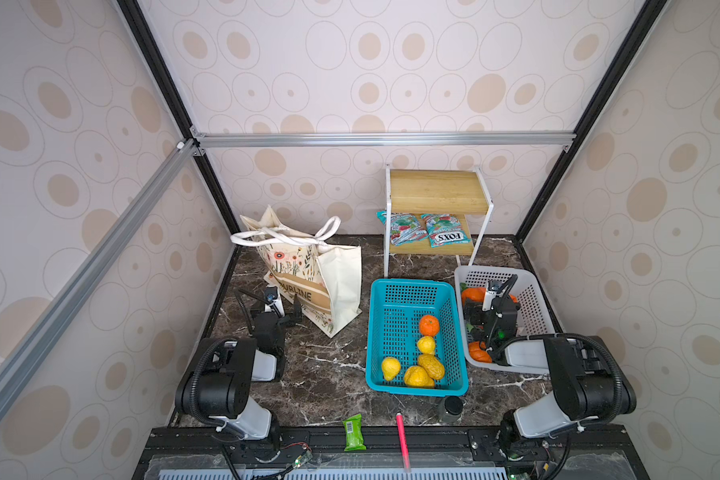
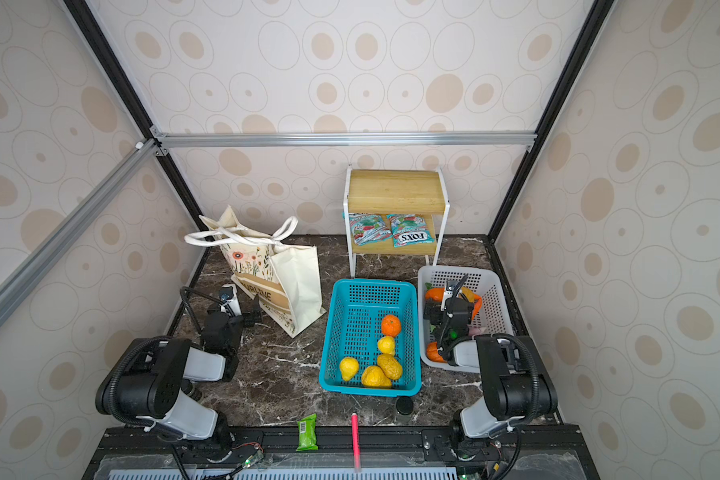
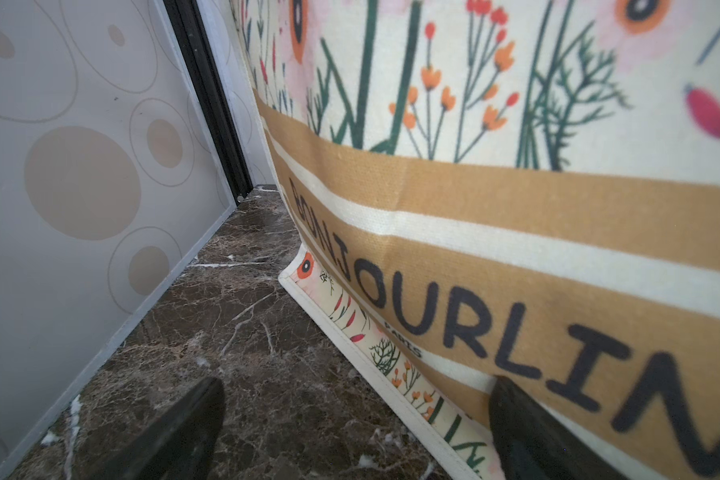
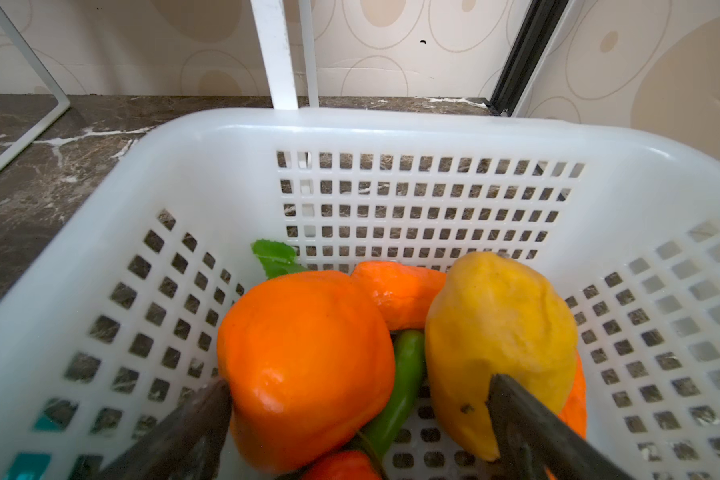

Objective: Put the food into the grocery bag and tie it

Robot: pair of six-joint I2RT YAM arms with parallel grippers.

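The grocery bag (image 1: 308, 270) stands upright at the back left of the desk (image 1: 321, 374), close to the left wall, with its white handles draped over the rim. The left hand (image 3: 350, 436) sits low at the bag's bottom edge, jaws wide apart and empty. One finger is in front of the tan band, though contact cannot be told. Bare desk lies between the bag and the blue basket (image 1: 410, 283). The right hand (image 4: 358, 432), jaws spread and gripping nothing, is down inside the white basket (image 4: 391, 133). One finger is at the edge of an orange fruit (image 4: 304, 365) and the other is in front of a yellow lemon (image 4: 499, 332).
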